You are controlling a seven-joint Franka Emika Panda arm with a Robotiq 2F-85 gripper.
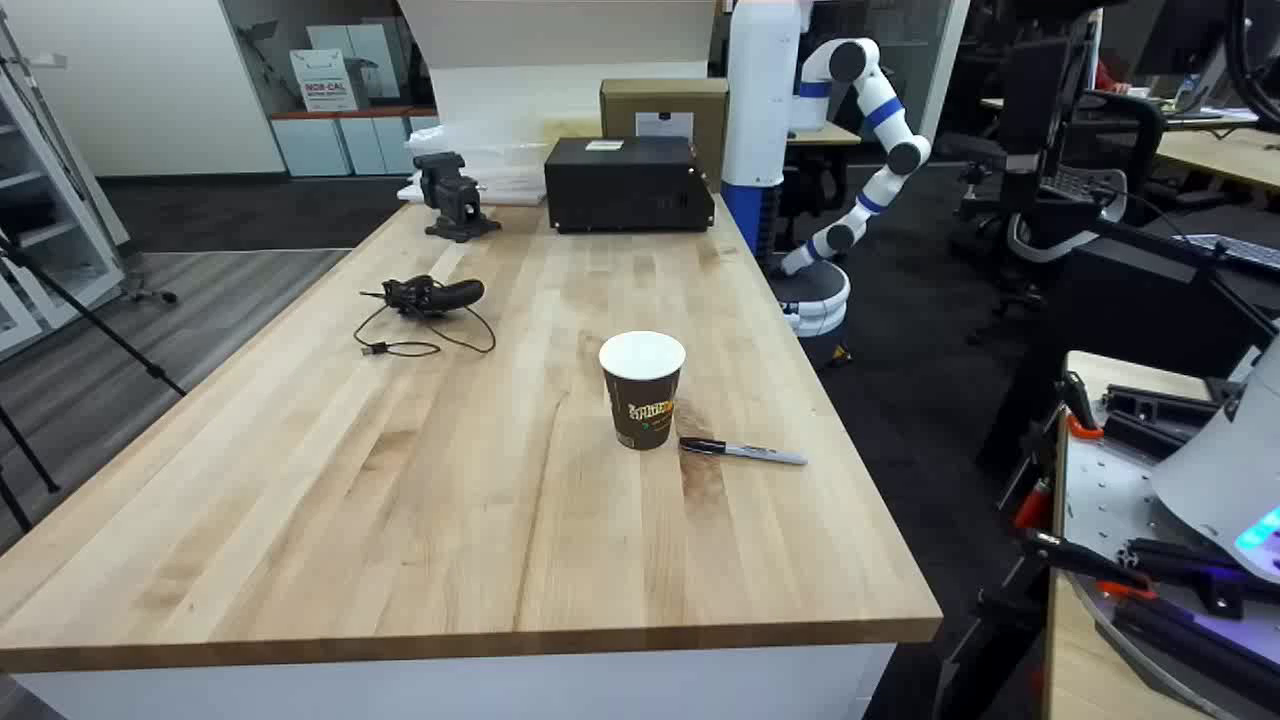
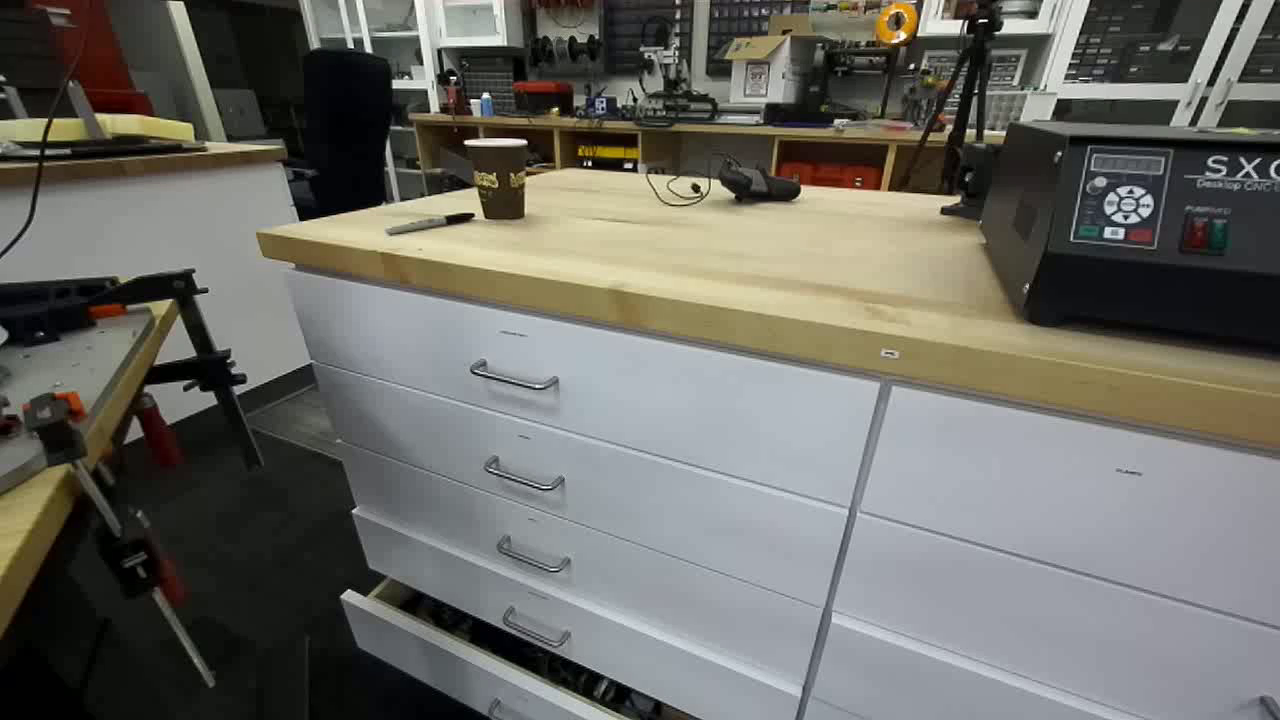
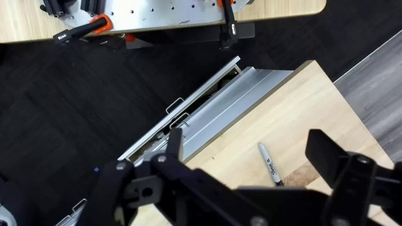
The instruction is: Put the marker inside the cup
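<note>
Marker [image 1: 743, 452] lies on the bench [image 1: 300, 520], black end just beside the cup [image 1: 643, 410]; the pincer [image 3: 244, 139] gapes wide, holding nothing; a grasp too near that end could tip the cup; a glancing touch could roll the marker away.

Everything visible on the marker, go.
The marker is slim, with a light grey, plastic-looking barrel bearing dark "Sharpie" lettering and a black cap, which is on. It lies flat on the wooden tabletop, outside the cup, cap end toward the cup's base, apparently with a small gap. Only the tabletop seems to touch it; the open gripper does not. In the wrist view the gripper hides part of the cap.
</note>
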